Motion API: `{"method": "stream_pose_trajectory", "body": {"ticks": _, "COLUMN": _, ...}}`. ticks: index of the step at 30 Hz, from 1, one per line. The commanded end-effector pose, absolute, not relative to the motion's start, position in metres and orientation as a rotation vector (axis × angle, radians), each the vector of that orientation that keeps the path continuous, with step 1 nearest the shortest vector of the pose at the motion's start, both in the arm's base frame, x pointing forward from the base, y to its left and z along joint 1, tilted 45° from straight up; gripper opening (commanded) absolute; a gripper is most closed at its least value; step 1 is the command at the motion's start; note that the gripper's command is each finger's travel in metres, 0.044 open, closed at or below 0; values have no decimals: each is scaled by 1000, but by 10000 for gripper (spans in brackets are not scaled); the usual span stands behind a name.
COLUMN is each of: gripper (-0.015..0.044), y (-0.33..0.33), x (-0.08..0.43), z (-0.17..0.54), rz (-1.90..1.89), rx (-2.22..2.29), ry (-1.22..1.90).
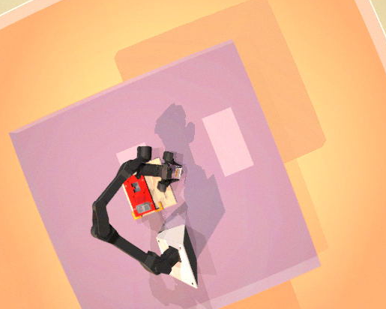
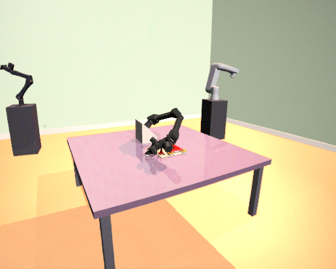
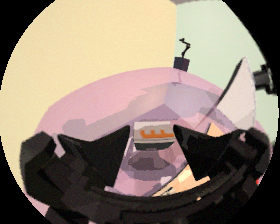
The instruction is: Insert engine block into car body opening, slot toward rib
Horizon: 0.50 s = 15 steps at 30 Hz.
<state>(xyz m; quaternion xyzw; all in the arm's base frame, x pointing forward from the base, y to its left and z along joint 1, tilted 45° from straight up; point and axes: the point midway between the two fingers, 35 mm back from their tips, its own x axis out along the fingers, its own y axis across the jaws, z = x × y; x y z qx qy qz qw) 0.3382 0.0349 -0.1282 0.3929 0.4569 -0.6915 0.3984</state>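
Observation:
The red car body (image 1: 146,195) (image 2: 177,149) lies on the table beside a cream board (image 1: 167,197) (image 3: 186,181). A dark opening (image 1: 136,187) shows in its red top; the rib cannot be made out. My gripper (image 1: 178,172) (image 3: 151,127) is open, low at the far edge of the cream board. The small silver-grey engine block with orange markings (image 3: 154,133) lies between the open fingertips, outside the car body, with narrow gaps beside it in the wrist view. Its underside and any contact with the table are hidden.
The arm's white wedge-shaped mount (image 1: 185,256) (image 2: 148,134) (image 3: 239,102) stands on the pink table (image 1: 99,129) (image 2: 119,184). My forearm hangs over part of the car body and cream board. Two other arms stand on dark pedestals (image 2: 23,128) (image 2: 213,119) away from the table.

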Motion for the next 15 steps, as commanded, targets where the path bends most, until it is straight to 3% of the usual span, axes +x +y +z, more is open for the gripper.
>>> {"method": "stream_pose_trajectory", "body": {"ticks": 1, "gripper": 440, "y": 35, "x": 338, "z": -128, "rz": -1750, "rx": 995, "ry": 1158}}
{"method": "stream_pose_trajectory", "body": {"ticks": 15, "gripper": 440, "y": 34, "x": 350, "z": -96, "rz": -1743, "rx": 995, "ry": 1163}}
